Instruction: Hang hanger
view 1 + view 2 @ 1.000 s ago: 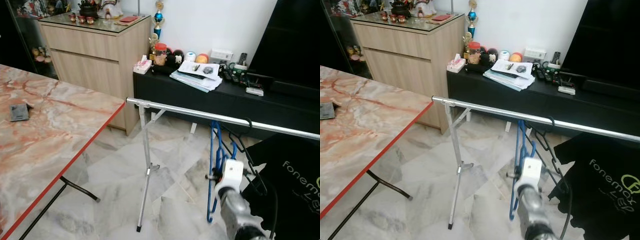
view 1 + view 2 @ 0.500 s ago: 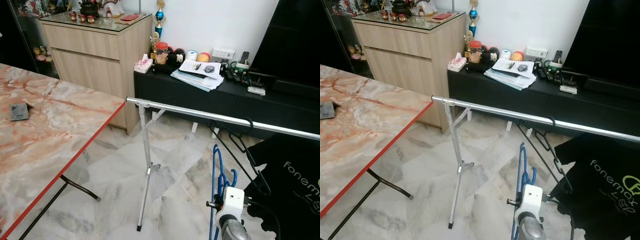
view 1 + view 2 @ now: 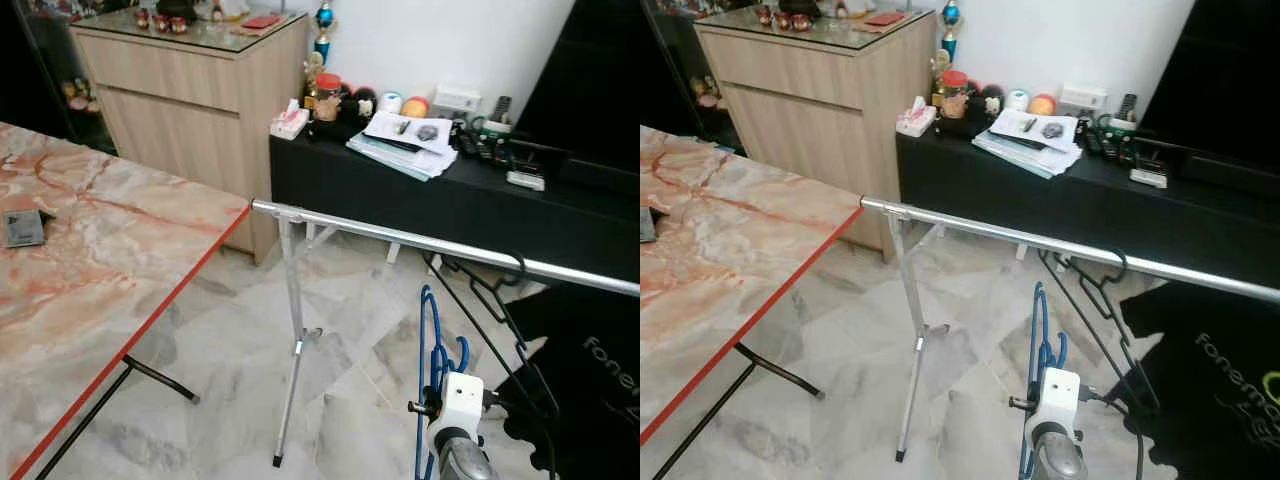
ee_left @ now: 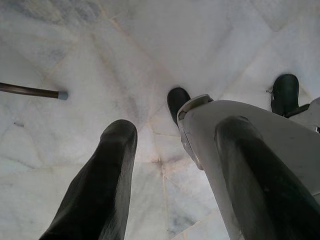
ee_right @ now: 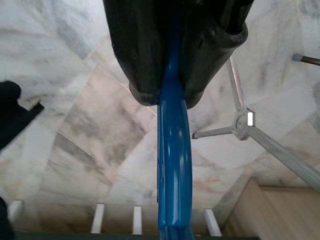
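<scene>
A silver rail (image 3: 400, 236) on a thin stand runs across the room at mid height. A black hanger (image 3: 512, 300) hooks over the rail near its right end and hangs empty in front of a black shirt (image 3: 600, 380). The blue hanger (image 3: 429, 345) stands upright below the rail, and its top is clear of the bar. My right gripper (image 5: 170, 92) is shut on the blue hanger (image 5: 171, 165), and the wrist (image 3: 458, 400) shows under it. My left gripper (image 4: 177, 130) hangs open over the marble floor beside my foot.
A marble-top table with a red edge (image 3: 150, 320) fills the left, with a small dark object (image 3: 22, 228) on it. A black console (image 3: 420, 190) with papers and remotes and a wooden cabinet (image 3: 190, 95) stand behind the rail. The stand's leg (image 3: 292, 360) reaches the floor.
My right gripper has dropped with the blue hanger, from up at the rail to well below it. The camera has tilted slightly since then.
</scene>
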